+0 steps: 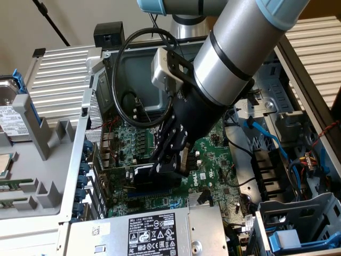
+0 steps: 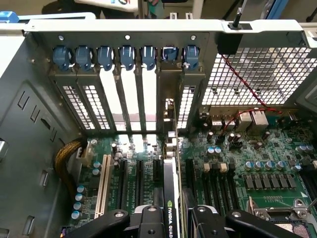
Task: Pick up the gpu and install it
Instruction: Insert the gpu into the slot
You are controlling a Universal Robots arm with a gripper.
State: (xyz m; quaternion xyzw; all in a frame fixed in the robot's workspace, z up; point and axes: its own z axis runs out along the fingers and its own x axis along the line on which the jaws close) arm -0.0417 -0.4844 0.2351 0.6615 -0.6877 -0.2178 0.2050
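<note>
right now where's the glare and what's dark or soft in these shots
Exterior view: bright highlights on the silver arm; the gripper and gpu sit in shadow. Wrist view: backlight burns through the open slot covers, and the gripper is close and soft.

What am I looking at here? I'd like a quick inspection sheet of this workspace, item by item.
Surface: open computer case with a green motherboard inside.
Job's things: gpu held edge-on over the motherboard slots, near the rear slot openings.
Clutter: hard drive at the exterior view's left; power supply in front.
Gripper: gripper closed on the gpu, fingers on both sides.
Cables: black loop on the arm; blue cables; red wire.
Surroundings: blue slot clips; wall behind.
</note>
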